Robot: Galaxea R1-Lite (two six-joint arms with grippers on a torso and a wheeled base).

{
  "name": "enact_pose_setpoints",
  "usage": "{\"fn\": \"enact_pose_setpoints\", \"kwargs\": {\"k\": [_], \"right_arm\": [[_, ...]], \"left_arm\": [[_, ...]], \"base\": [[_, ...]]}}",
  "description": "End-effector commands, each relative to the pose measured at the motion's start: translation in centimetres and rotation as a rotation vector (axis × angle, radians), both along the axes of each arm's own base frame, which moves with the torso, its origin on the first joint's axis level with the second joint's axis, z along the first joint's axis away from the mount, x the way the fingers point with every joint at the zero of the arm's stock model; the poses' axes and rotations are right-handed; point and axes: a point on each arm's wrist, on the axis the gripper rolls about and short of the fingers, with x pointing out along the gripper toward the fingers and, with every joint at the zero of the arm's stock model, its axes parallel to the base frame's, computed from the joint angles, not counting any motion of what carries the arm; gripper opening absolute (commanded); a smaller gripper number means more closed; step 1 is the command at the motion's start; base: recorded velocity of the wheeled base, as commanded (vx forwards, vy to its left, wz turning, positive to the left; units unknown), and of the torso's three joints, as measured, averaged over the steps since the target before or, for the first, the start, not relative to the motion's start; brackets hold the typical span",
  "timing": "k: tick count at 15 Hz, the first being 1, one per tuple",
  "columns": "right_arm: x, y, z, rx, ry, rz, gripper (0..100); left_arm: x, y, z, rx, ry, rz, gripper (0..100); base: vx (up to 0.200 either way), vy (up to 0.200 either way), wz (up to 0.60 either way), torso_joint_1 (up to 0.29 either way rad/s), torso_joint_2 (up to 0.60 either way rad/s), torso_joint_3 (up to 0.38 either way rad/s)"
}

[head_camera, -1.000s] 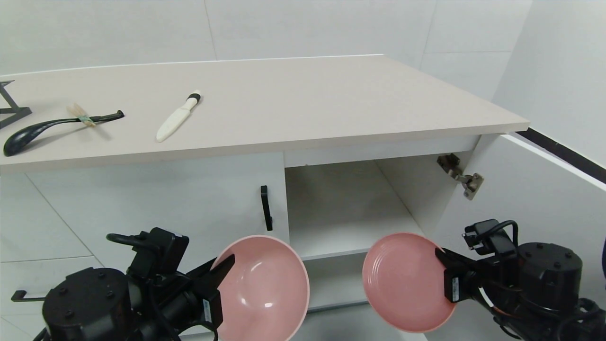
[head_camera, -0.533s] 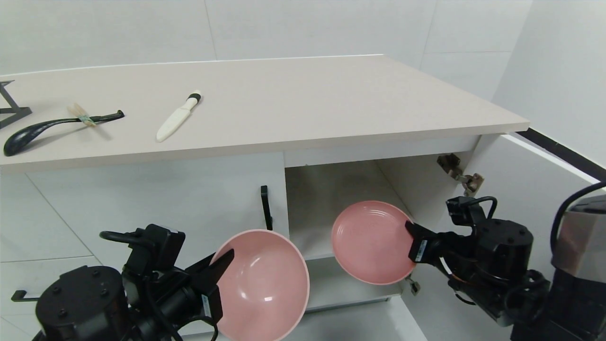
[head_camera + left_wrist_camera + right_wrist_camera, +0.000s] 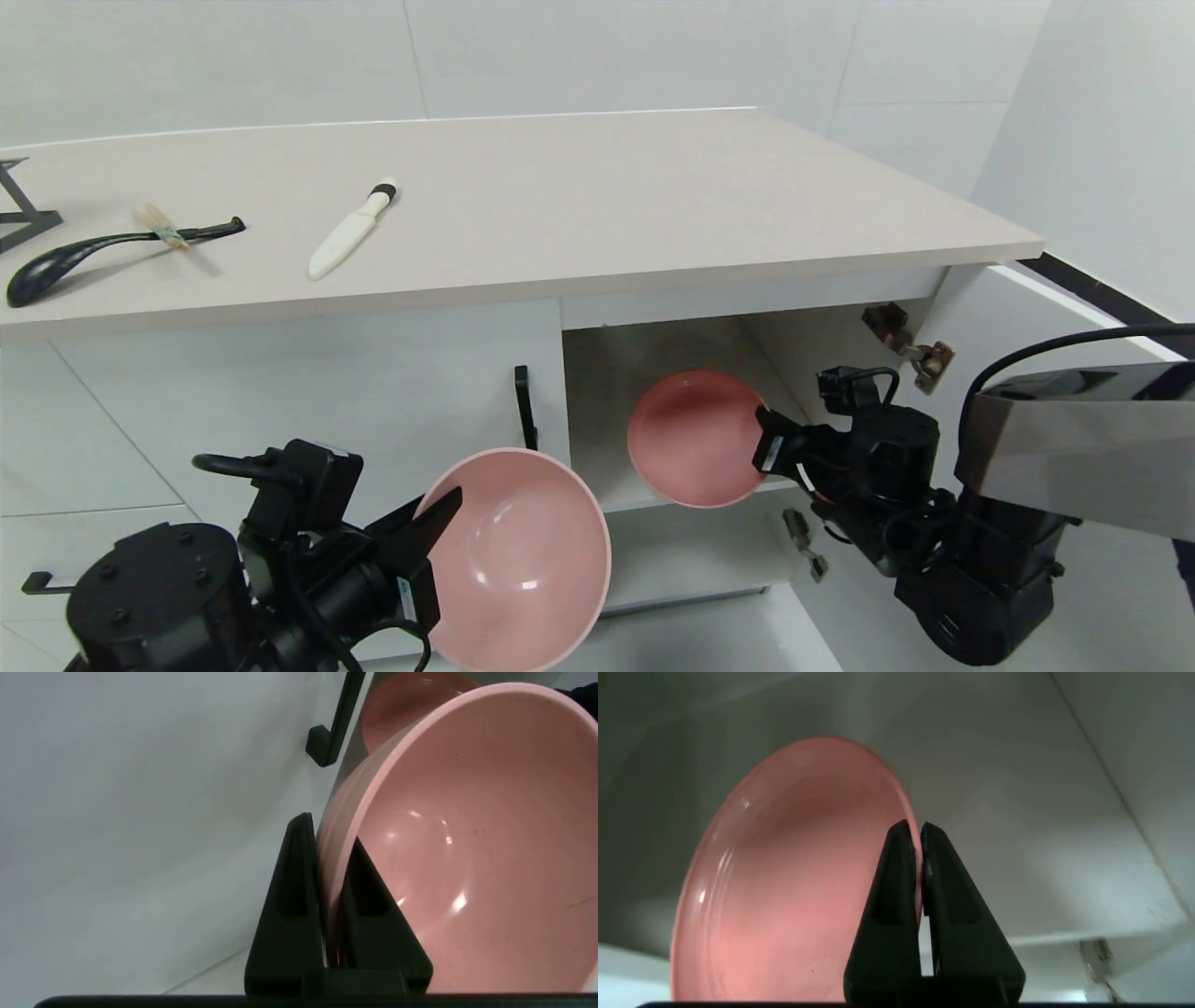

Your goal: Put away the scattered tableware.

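My left gripper (image 3: 431,530) is shut on the rim of a pink bowl (image 3: 523,560), held low in front of the closed left cabinet door (image 3: 308,411). In the left wrist view its fingers (image 3: 299,887) pinch the pink bowl (image 3: 467,849) at the edge. My right gripper (image 3: 767,446) is shut on the rim of a pink plate (image 3: 693,437), which sits tilted inside the open cabinet (image 3: 672,411) just above its shelf. In the right wrist view the pink plate (image 3: 785,877) is clamped by the right gripper (image 3: 920,854).
On the countertop (image 3: 560,196) lie a black ladle (image 3: 93,250), a small brush (image 3: 161,226) and a white knife (image 3: 353,230). The right cabinet door (image 3: 1055,373) stands open, with a hinge (image 3: 910,345) at its top. A black handle (image 3: 526,409) is on the closed door.
My right arm carried the pink plate to the left and forward, from in front of the open door into the cabinet opening. The left arm with the bowl barely moved.
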Motion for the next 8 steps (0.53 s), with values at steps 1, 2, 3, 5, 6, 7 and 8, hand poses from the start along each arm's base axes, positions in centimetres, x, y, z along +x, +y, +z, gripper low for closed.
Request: {"fn": "enact_pose_setpoints", "kwargs": {"k": [1,2,3,5,6,7,8], "right_arm": [[1.1,0.6,-1.3,-0.001,-0.001,0.002,0],[1.3,0.7,-1.6,-0.003,0.002,0.002,0],[1.3,0.7,-2.0,-0.008,0.012,0.002,0],[1.3,0.7,-2.7,-0.016,0.028,0.0,0],[1.4,0.7,-2.8,-0.016,0.028,0.002,0],[1.4,0.8,-2.8,-0.016,0.028,0.002,0],[1.5,0.9,-3.0,-0.016,0.028,0.002,0]], "left_arm": [[0.0,0.0,-0.1,0.003,0.004,0.001,0],[0.0,0.0,-0.1,0.003,0.004,0.001,0],[0.0,0.0,-0.1,0.002,0.005,0.001,0],[0.0,-0.1,-0.2,-0.022,0.022,0.004,0],[-0.1,-0.2,-0.2,-0.023,0.028,0.0,0],[-0.1,-0.2,-0.2,-0.024,0.027,-0.004,0],[-0.2,-0.2,-0.1,-0.028,0.022,-0.008,0]], "base": [[0.0,0.0,0.0,0.0,0.0,0.0],[0.0,0.0,0.0,0.0,0.0,0.0],[0.0,0.0,0.0,0.0,0.0,0.0],[0.2,0.0,0.0,0.005,0.01,-0.002],[0.2,0.0,0.0,-0.007,0.0,0.002],[0.0,0.0,0.0,0.0,0.0,0.0],[0.0,0.0,0.0,0.0,0.0,0.0]]}}
